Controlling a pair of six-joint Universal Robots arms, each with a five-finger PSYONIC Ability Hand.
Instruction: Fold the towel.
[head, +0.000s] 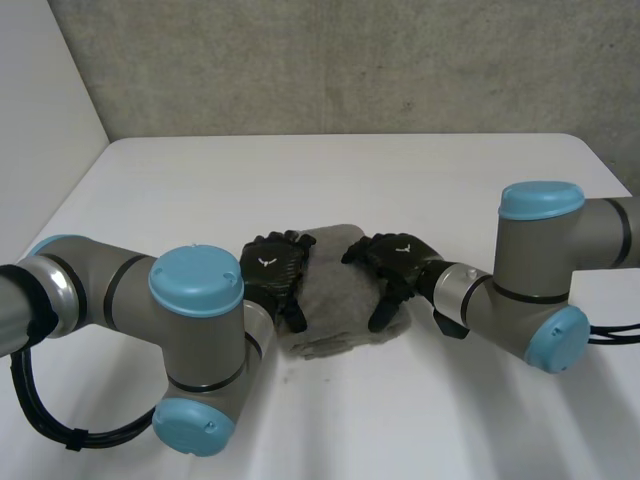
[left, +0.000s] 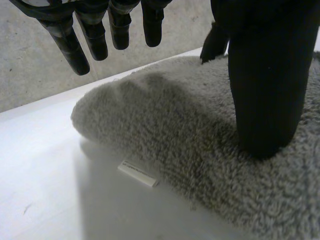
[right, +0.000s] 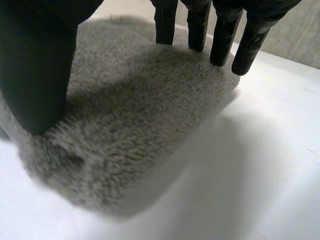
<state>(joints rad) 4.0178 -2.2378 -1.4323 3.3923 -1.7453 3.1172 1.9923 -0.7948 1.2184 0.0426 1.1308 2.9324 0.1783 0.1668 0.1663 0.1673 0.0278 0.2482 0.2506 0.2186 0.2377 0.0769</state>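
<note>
Grey towel (head: 335, 290): thick terry cloth, fuzzy pile, fully matt. The white table (head: 420, 170) under it is smooth with a faint sheen. Left hand (head: 272, 265) and right hand (head: 400, 255) look like black, satin-smooth plastic. The concrete wall (head: 350, 60) behind is rough and pitted.

The head camera looks down from behind across the table (head: 330, 170); both wrist cameras sit close over the shared towel (head: 335, 290).

Grey fluffy towel (head: 335, 290), folded, lying flat
</note>
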